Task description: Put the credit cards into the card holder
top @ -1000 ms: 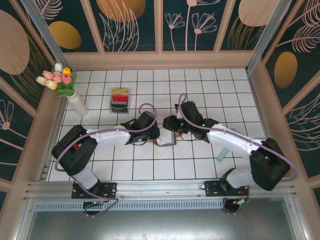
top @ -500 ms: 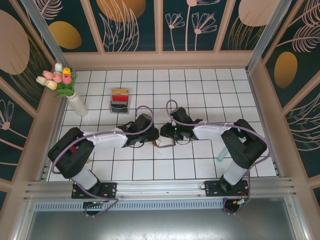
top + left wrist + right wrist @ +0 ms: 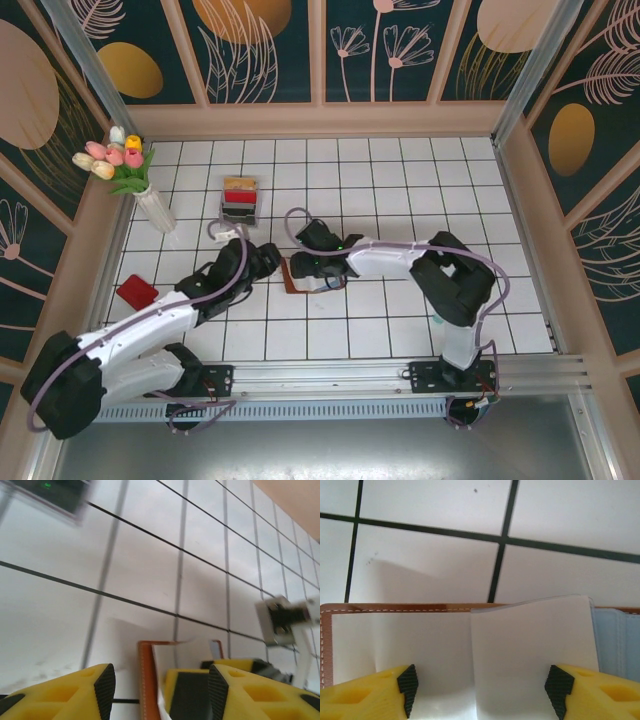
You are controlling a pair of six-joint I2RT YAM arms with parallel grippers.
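The card holder (image 3: pixel 291 282) lies open on the white tiles, its brown stitched rim around pale inner sleeves (image 3: pixel 520 645). My right gripper (image 3: pixel 303 267) hovers right over it, open, and its fingertips (image 3: pixel 407 690) straddle the sleeves without pinching them (image 3: pixel 482 690). My left gripper (image 3: pixel 266 262) is just left of the holder, also open (image 3: pixel 162 692). The holder's brown edge (image 3: pixel 146 680) and a yellow finger of the right gripper (image 3: pixel 185 695) show beyond its gap. One red credit card (image 3: pixel 136 292) lies alone at the left. More credit cards stand in the grey tray (image 3: pixel 240 200).
A white vase of tulips (image 3: pixel 140 190) stands at the back left beside the tray. Wooden walls (image 3: pixel 520 200) close in the tiled table on three sides. The right arm's elbow (image 3: pixel 450 285) sits at the middle right.
Both grippers have opened. The left arm swung back and low to the left, uncovering the red card. The right gripper and the holder shifted left, and the holder now lies open.
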